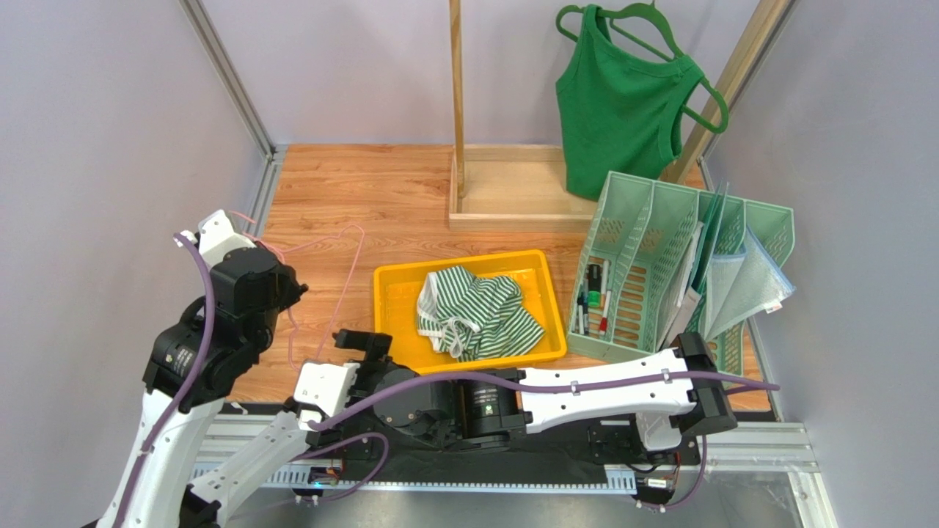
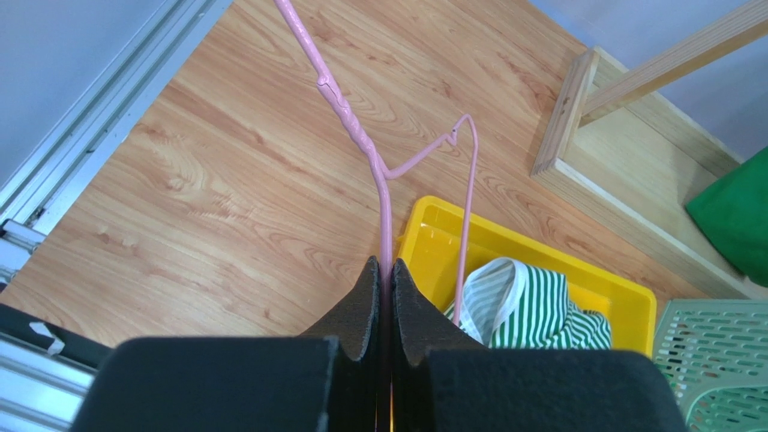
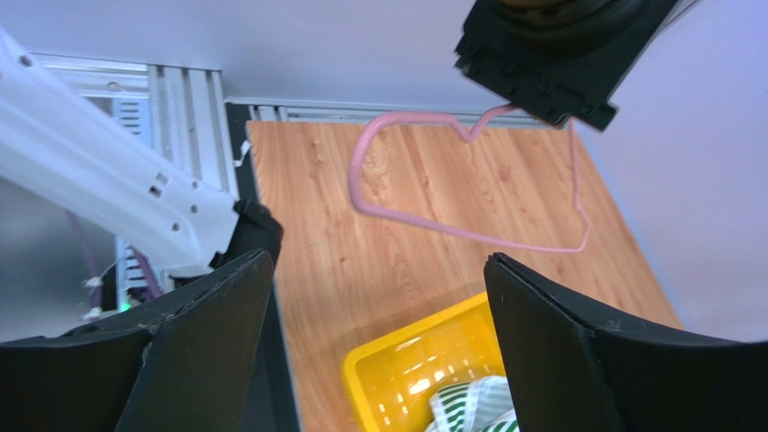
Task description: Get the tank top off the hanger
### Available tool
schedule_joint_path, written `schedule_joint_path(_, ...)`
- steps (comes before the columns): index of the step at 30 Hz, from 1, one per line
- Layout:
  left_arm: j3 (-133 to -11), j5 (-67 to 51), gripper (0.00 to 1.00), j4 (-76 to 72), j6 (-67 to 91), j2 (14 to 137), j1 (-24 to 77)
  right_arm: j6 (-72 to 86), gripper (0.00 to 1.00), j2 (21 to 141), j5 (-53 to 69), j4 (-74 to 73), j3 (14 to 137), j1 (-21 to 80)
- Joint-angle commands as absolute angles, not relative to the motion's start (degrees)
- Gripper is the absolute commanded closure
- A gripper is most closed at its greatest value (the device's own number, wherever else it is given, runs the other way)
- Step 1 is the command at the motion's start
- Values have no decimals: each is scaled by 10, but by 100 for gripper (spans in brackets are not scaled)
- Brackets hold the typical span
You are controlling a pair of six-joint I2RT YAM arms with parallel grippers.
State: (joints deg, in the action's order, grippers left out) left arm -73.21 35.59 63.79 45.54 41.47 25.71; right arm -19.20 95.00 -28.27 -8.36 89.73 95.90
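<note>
A bare pink wire hanger (image 1: 355, 255) hangs over the wooden table's left side, with my left gripper (image 1: 295, 295) shut on its wire. In the left wrist view the pads (image 2: 365, 297) pinch the hanger (image 2: 383, 180) just below its twisted neck. A green-and-white striped tank top (image 1: 479, 314) lies crumpled in the yellow tray (image 1: 463, 264), off the hanger. My right gripper (image 1: 358, 341) is high near the tray's front left corner. It stands open (image 3: 377, 270) with nothing between its fingers, looking at the hanger (image 3: 451, 232) and tray (image 3: 379, 369).
A plain green tank top (image 1: 617, 110) hangs on a green hanger (image 1: 650, 22) from the wooden rack (image 1: 455, 88) at the back. A mint file organizer (image 1: 661, 264) with pens and folders stands right of the tray. Grey walls close in both sides.
</note>
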Motion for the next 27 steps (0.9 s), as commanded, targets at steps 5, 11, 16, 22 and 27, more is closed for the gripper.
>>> schedule_joint_path(5,-744,373,100,656,470,402,255,-279,24,1005,-322,-22,994,957)
schedule_joint_path(11,-756,381,100,676,477,410,255,-292,44,1043,-320,-32,1030,958)
schedule_joint_path(16,-760,387,100,687,479,410,255,-300,52,1065,-335,-32,1052,957)
schedule_joint_path(22,-760,379,100,687,476,400,255,-312,76,1095,-367,-19,1077,957)
schedule_joint_path(27,-757,354,100,672,456,379,256,-349,100,1108,-412,32,1074,957)
